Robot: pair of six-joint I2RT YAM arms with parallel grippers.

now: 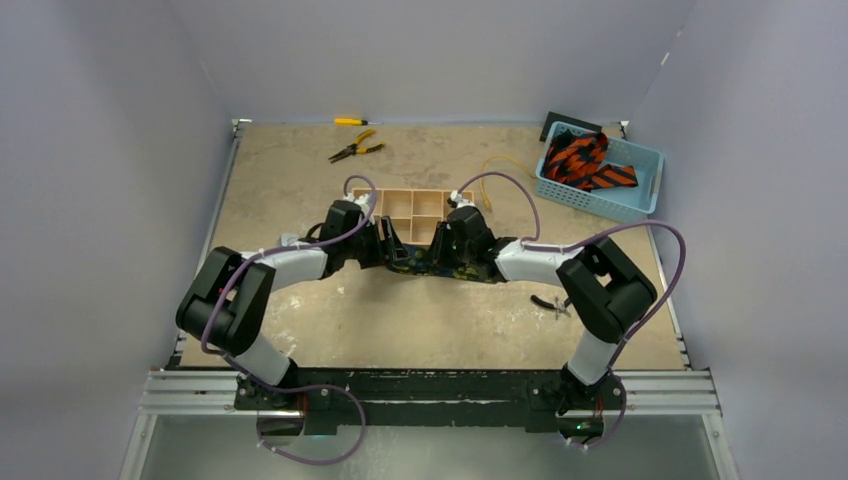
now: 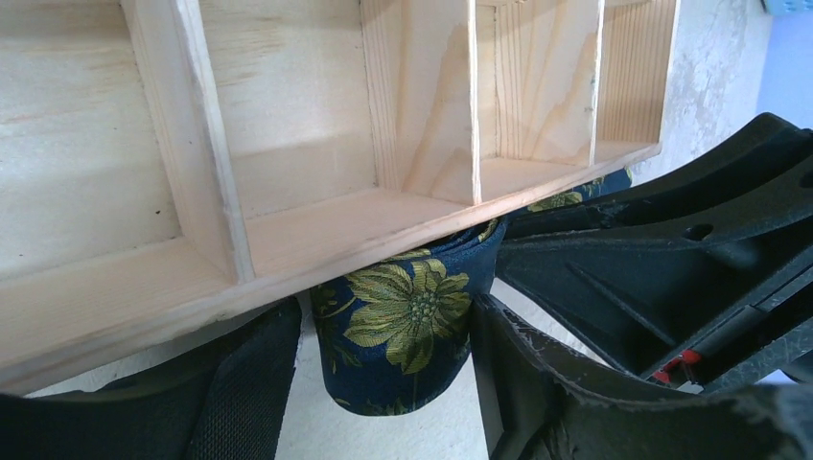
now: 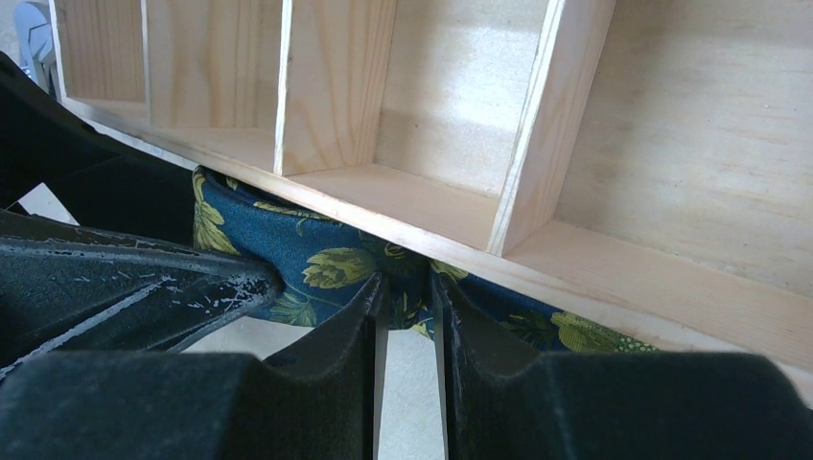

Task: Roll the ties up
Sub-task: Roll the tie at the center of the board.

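Observation:
A navy tie (image 1: 450, 268) with gold-green flowers lies in front of the wooden divided tray (image 1: 400, 203), between my two grippers. My left gripper (image 1: 398, 252) is closing around a rolled part of it (image 2: 398, 331) with wide-set fingers. The right finger (image 2: 518, 374) presses on the roll and the left finger sits close against it. My right gripper (image 1: 445, 250) is nearly closed and pinches the tie's edge (image 3: 326, 264) at its fingertips. Orange-red ties with black stripes (image 1: 583, 160) lie in a blue basket (image 1: 640, 195) at the back right.
The tray's front wall (image 2: 288, 235) stands just beyond both grippers and also shows in the right wrist view (image 3: 441, 211). Yellow-handled pliers (image 1: 355, 150), a small yellow tool (image 1: 350, 121) and a thin yellow cord (image 1: 500, 165) lie at the back. A dark tool (image 1: 548, 303) lies near the right arm.

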